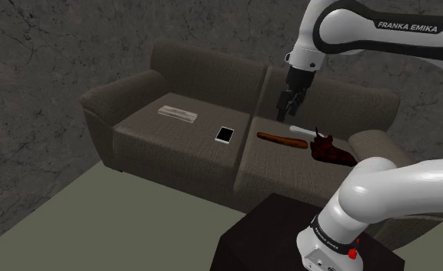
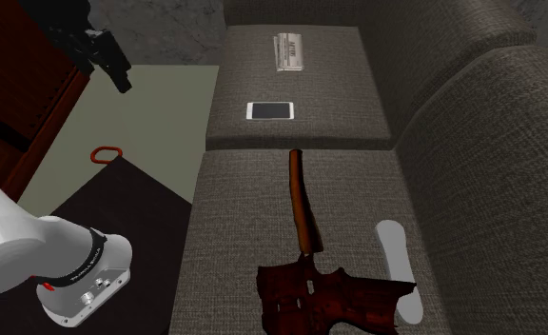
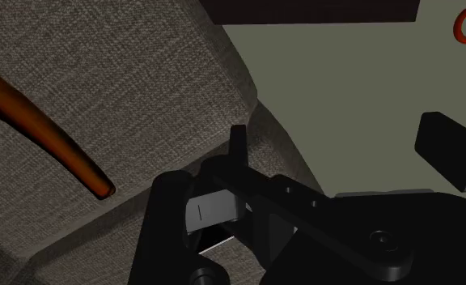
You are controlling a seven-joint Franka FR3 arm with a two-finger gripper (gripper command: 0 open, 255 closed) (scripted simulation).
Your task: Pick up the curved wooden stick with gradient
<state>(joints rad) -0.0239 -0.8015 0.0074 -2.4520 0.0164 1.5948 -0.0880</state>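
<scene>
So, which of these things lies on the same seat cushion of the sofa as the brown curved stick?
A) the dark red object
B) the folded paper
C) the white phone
A: the brown stick and the dark red object lie together on one seat cushion, while the white phone and the folded paper lie on the other one.

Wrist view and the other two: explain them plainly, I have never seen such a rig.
A white arm on a dark box carries a black tool. The shoulder view looks from beside the box; the second exterior view looks down along the sofa; the wrist view rides on the hand. On the seat lie a folded paper, a white phone, an orange-brown curved stick, a white cylinder and a ragged dark red thing. The tool hangs off to the side of the stick, apart from it; the stick lies unheld.
</scene>
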